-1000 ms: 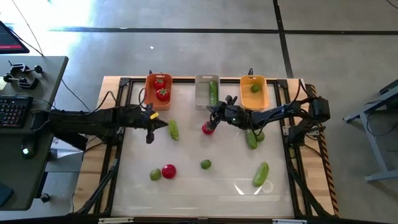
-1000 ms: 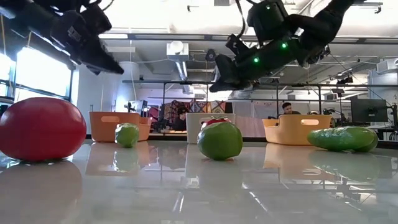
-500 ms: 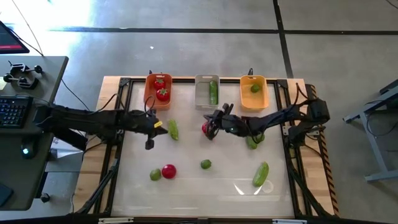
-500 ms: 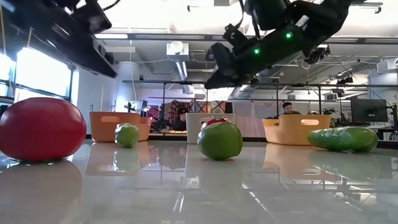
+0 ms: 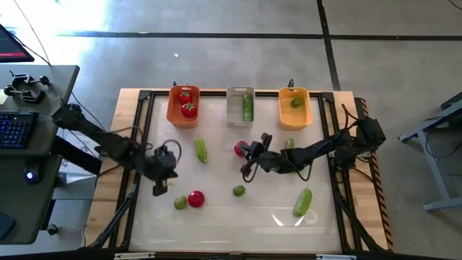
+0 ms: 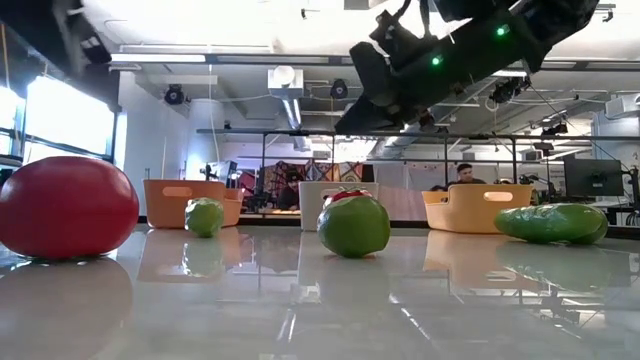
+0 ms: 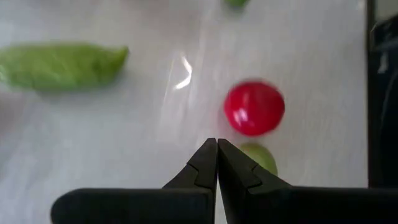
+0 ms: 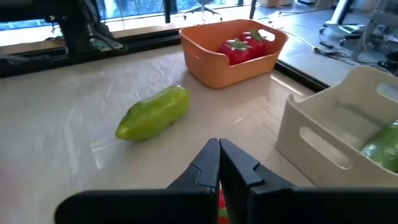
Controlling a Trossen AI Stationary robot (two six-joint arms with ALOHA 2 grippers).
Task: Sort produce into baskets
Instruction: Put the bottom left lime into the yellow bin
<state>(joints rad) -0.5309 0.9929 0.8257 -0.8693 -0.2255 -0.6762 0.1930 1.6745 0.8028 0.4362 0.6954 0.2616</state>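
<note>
The orange-red basket [image 5: 183, 107] holds two tomatoes, the grey basket [image 5: 240, 107] a cucumber, and the yellow-orange basket [image 5: 294, 107] a lime. Loose on the table lie a cucumber [image 5: 201, 150], a tomato [image 5: 241, 149], a lime [image 5: 239, 191], a second tomato [image 5: 195, 198], a second lime [image 5: 180, 204] and a second cucumber [image 5: 302, 201]. A third cucumber [image 5: 290, 144] is partly hidden under the right arm. My left gripper [image 5: 157, 190] is shut and points down, left of that second tomato [image 7: 254, 107]. My right gripper [image 5: 247, 151] is shut, above the middle tomato [image 8: 219, 199].
A raised frame [image 5: 144, 97] runs round the white table top. The near half of the table holds only the scattered produce. In the right wrist view the loose cucumber [image 8: 154, 112] lies before the orange-red basket [image 8: 235, 50], with the grey basket [image 8: 329, 137] beside it.
My left gripper has swung from beside the loose cucumber toward the table's near left and tipped downward; it now stands left of the near tomato. My right arm has come toward the near edge. Both grippers have stayed shut. No produce has moved.
</note>
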